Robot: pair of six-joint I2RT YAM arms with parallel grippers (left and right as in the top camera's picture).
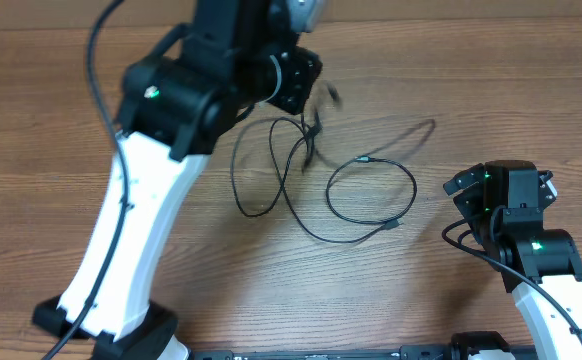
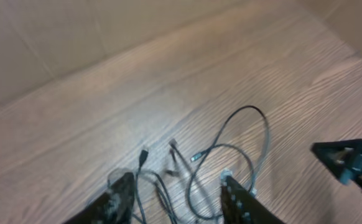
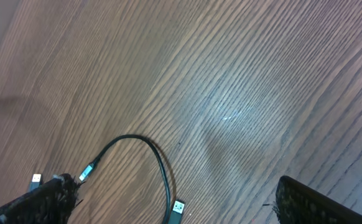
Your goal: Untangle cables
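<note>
Cables (image 1: 309,140) lie mid-way across the bench (image 1: 471,80) in loose loops that cross and bunch at one knot. Untangling looks barely begun, with every cord yet to be drawn apart. Left hand (image 2: 178,190) hovers over the knot, fingers parted, clamping nothing I can see. Right hand (image 1: 491,190) sits off to the side, wide open and empty. From overhead, the left arm's bulk hides the far strands.

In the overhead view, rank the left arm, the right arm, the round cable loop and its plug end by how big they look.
Left arm (raised, perhaps nearer the camera), right arm, cable loop, plug end.
</note>
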